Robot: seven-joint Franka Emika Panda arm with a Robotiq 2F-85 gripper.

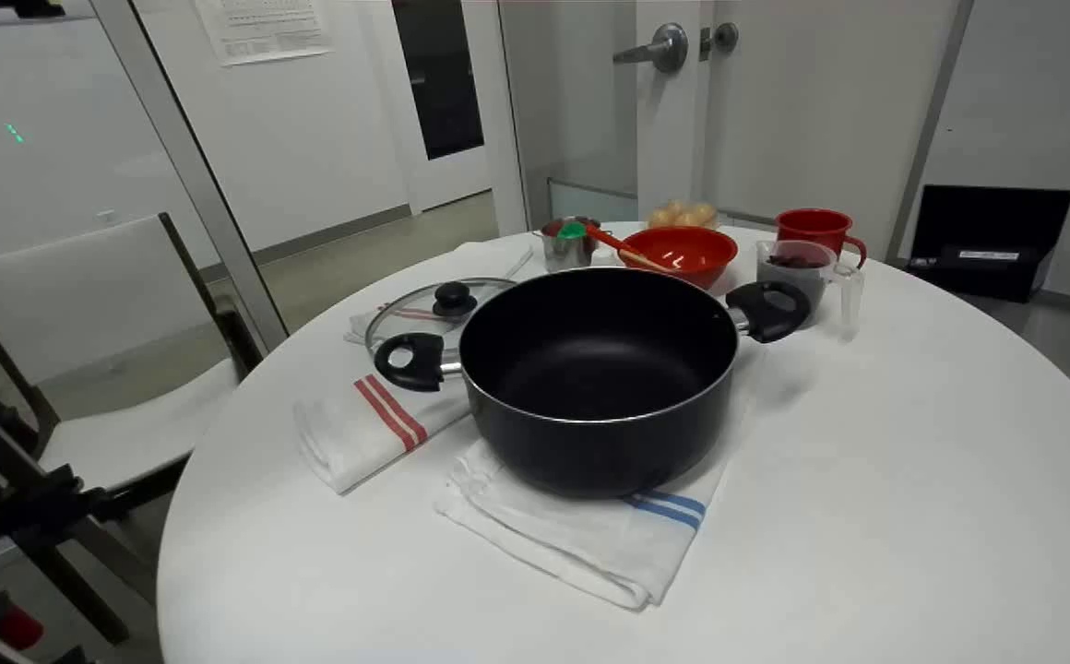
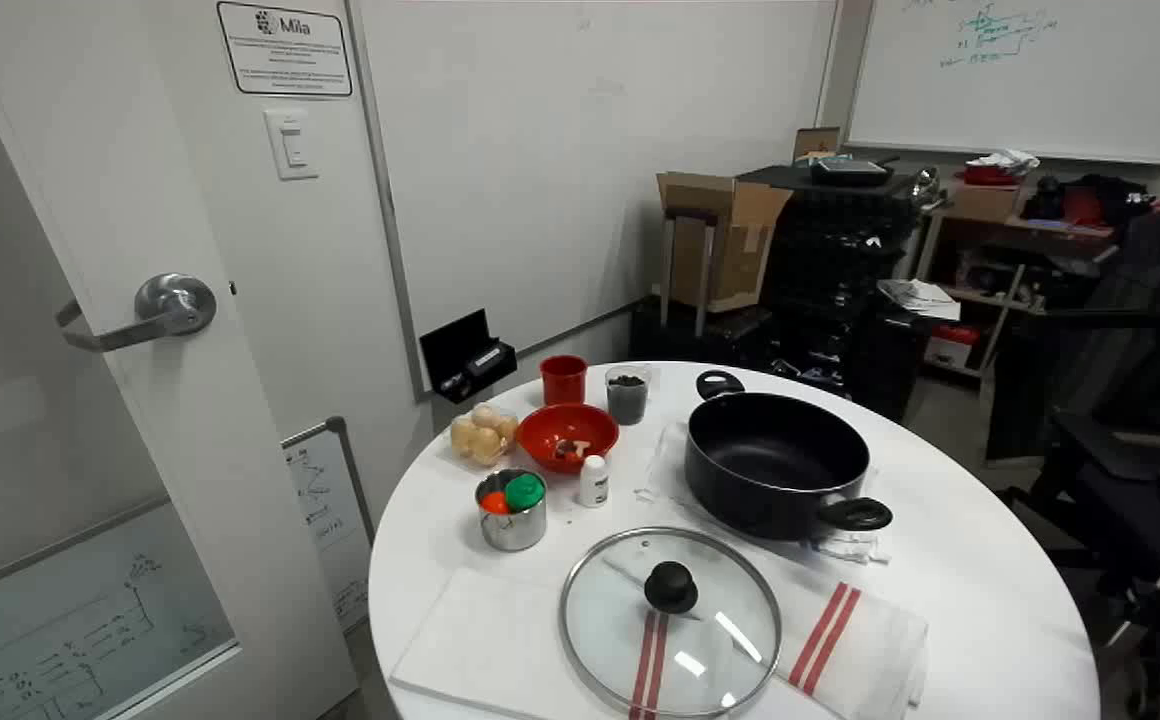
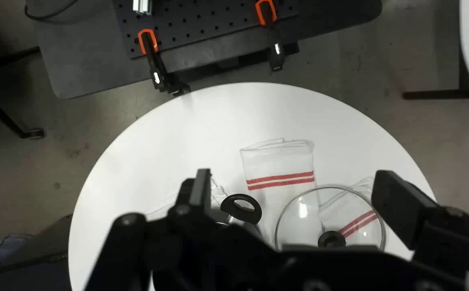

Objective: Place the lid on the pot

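Lid lies knob up at the lower middle of an exterior view, resting on red-striped white cloth, near the pot but apart from it. Pot stands upright, open-topped, right of centre there; in an exterior view I see a folded blue-striped towel under it, below mid-frame. Round white worktop carries these. Red bowl, red mug, metal cup and small white bottle sit near mid-frame in an exterior view, left of the pot. Wrist view: my fingers stand wide apart, one just left of centre, one toward the right edge. Between them I can see the lid, lower right, and a pot handle.
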